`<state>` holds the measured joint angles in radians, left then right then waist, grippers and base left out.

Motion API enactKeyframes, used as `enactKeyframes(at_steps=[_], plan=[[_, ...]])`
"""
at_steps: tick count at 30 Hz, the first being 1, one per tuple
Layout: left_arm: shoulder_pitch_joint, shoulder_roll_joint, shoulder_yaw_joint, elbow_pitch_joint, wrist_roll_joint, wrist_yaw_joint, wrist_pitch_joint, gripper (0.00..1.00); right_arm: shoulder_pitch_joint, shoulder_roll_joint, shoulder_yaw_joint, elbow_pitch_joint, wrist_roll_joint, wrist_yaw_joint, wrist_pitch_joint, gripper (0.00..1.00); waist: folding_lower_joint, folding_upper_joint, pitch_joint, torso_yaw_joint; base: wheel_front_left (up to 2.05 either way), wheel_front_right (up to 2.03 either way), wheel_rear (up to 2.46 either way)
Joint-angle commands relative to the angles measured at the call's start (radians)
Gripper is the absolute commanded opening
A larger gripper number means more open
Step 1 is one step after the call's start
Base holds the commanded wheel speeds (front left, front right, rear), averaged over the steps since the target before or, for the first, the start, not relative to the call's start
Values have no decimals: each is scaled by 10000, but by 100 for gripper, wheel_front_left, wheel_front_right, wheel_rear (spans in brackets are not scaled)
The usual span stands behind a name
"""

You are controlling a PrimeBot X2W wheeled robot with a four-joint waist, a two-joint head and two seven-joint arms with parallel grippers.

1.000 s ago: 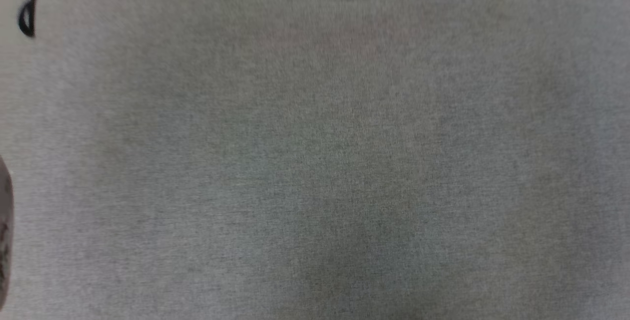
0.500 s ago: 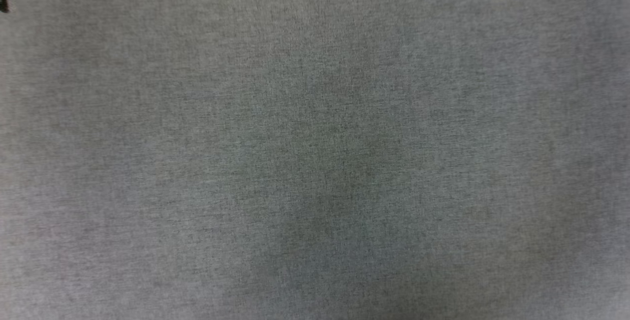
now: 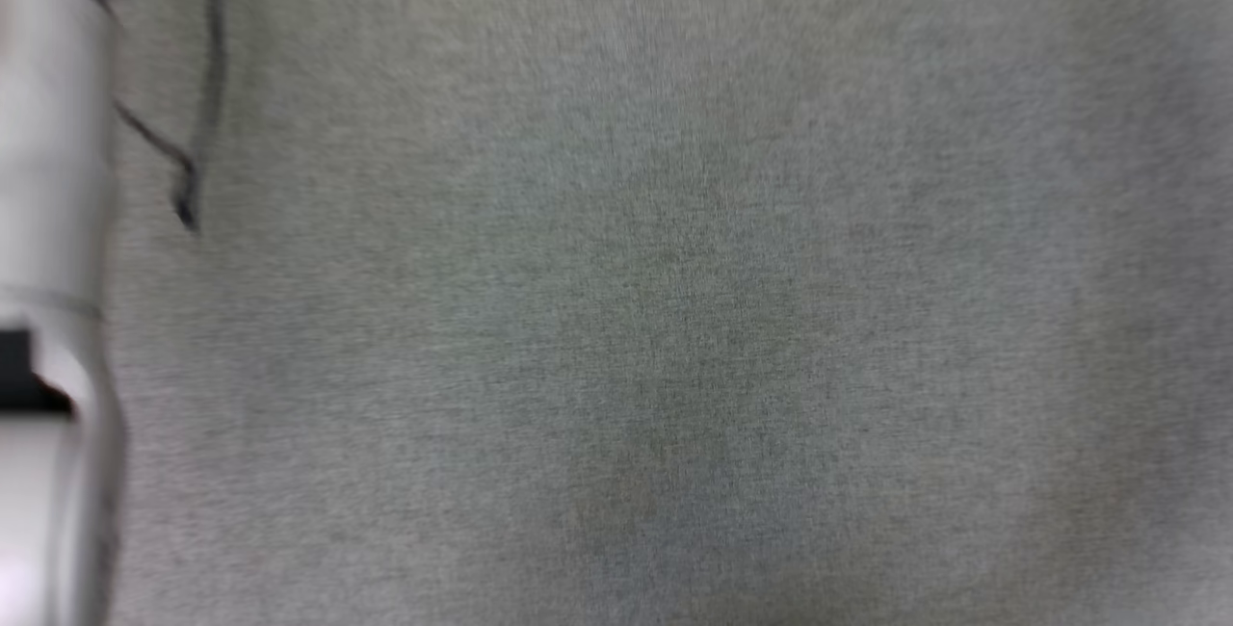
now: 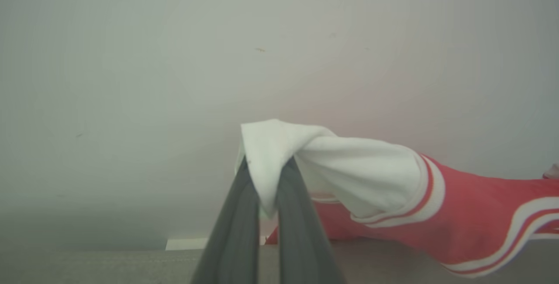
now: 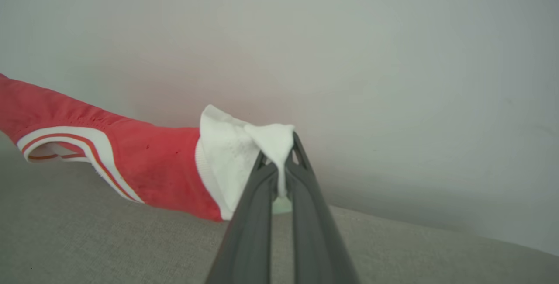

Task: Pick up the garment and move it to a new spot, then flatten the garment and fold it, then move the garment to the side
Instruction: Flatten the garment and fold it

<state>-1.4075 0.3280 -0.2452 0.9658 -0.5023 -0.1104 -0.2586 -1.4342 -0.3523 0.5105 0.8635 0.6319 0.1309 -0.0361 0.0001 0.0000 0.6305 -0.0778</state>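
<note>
Right, both pincers are clamped on cloth. My left gripper [image 4: 267, 167] has its fingers pinched narrow on a white corner of the garment [image 4: 458, 205], and my right gripper [image 5: 279, 157] bites the opposite white corner the same way. I hold the two ends apart and lifted above the grey fabric surface [image 5: 109, 240] so the red body spans between them rather than bunching. That reads to me as the lowering toward the surface, with the spread ready for laying flat.

The middle sags low toward the surface (whether it brushes it, I cannot tell). From the head camera I get bare grey surface, with a pale forearm [image 3: 48, 173] and a thin black cable [image 3: 197, 125] over its left side, both blurred. Since each grip is only on a thin corner, I judge a slip the main risk if I pull the span tighter over the surface.
</note>
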Motion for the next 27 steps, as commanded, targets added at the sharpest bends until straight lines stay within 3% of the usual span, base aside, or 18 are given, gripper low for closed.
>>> enactKeyframes(at_steps=[1,8,16,21,27], plan=[[483,-43,84,-121,-123,-32,-56,0,456,-140,110,-104,89,-3,-95,0,-1,0,-615,147,0,0,0],[4693,-385,1126,-2547,-350,91,-84,0,3879,-816,431,-1331,718,-5,-580,0,-1,0,-2545,307,0,0,0],[9356,-713,1121,-5224,-262,1067,333,0,7715,-1588,-386,-3240,590,-6,27,0,-1,0,-4151,469,0,0,0],[11767,-471,1108,-7058,-291,1772,1279,0,10077,-1564,-1470,-4607,212,-8,966,0,-1,0,-4824,432,0,0,0],[14294,-267,1071,-9062,-332,2628,2392,0,13232,-912,-3170,-6312,-475,-9,2335,0,-1,0,-5602,540,0,0,0]])
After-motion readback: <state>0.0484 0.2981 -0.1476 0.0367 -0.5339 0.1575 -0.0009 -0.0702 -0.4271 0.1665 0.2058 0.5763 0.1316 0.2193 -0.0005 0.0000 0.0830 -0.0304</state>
